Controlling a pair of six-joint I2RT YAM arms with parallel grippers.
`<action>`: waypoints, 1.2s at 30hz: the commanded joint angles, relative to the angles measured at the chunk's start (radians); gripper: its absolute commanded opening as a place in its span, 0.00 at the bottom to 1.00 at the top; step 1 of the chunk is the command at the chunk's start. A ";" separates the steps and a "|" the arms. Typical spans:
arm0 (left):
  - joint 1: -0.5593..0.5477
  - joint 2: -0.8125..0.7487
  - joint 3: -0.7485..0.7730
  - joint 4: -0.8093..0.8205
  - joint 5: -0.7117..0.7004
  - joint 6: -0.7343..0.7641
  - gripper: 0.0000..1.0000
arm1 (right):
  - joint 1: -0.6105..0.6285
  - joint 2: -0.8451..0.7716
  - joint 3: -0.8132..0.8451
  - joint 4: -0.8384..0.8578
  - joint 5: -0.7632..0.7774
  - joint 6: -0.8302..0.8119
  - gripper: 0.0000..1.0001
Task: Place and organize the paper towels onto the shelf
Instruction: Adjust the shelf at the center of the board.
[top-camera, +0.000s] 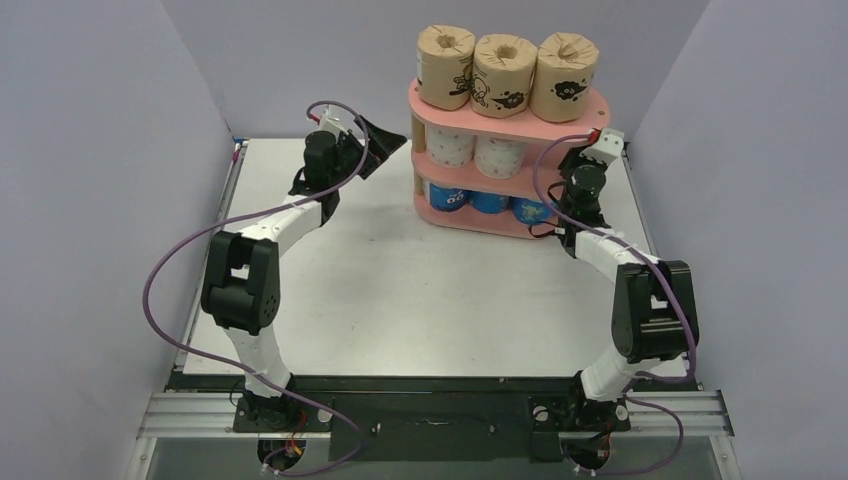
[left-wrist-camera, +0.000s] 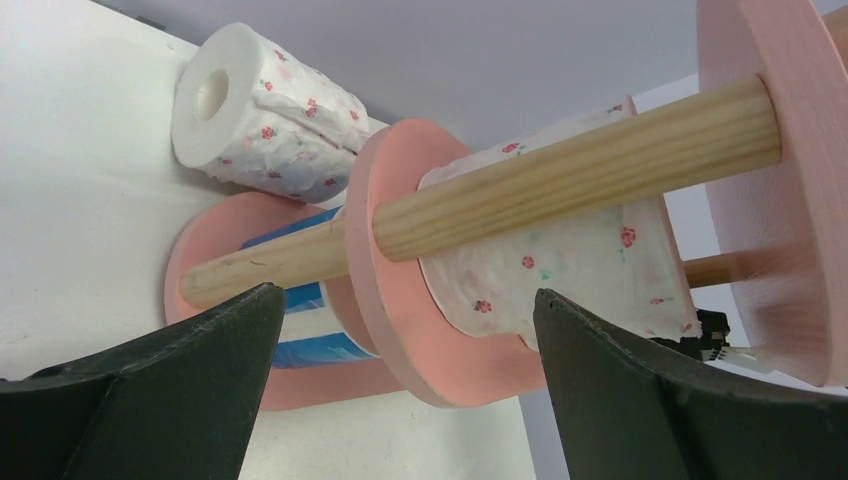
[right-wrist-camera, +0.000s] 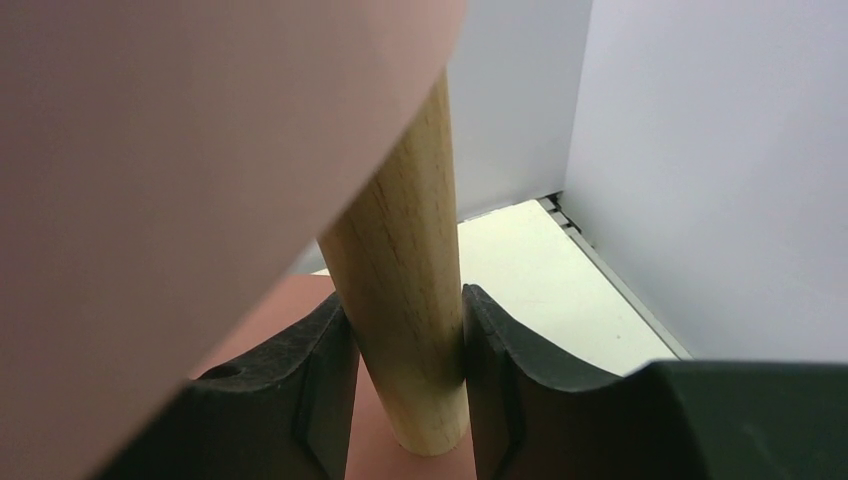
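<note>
The pink shelf (top-camera: 500, 122) stands at the back middle. Three brown rolls (top-camera: 505, 75) stand on its top board, two white pink-dotted rolls (top-camera: 475, 152) on the middle board, and blue rolls (top-camera: 488, 203) on the bottom. My left gripper (top-camera: 385, 135) is open and empty just left of the shelf. In the left wrist view, its open fingers (left-wrist-camera: 405, 300) frame a wooden post (left-wrist-camera: 560, 165), a white roll on the shelf (left-wrist-camera: 570, 255) and a loose white roll (left-wrist-camera: 265, 115) lying on the table beyond. My right gripper (right-wrist-camera: 405, 340) is shut on the shelf's right post (right-wrist-camera: 395, 230).
Grey walls close in the white table (top-camera: 400, 290) on the left, back and right. The right arm (top-camera: 640, 290) reaches along the table's right edge. The table's back right corner (right-wrist-camera: 540, 250) shows behind the held post.
</note>
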 joint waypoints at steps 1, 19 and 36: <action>-0.024 0.012 0.074 0.058 0.026 -0.007 0.95 | -0.060 -0.099 -0.044 0.004 0.158 0.002 0.00; -0.035 0.057 0.130 0.067 0.023 -0.013 0.95 | -0.197 -0.286 -0.152 -0.091 0.133 -0.006 0.00; 0.010 0.131 0.154 0.047 0.027 -0.003 0.97 | -0.231 -0.319 -0.159 -0.170 0.137 0.042 0.00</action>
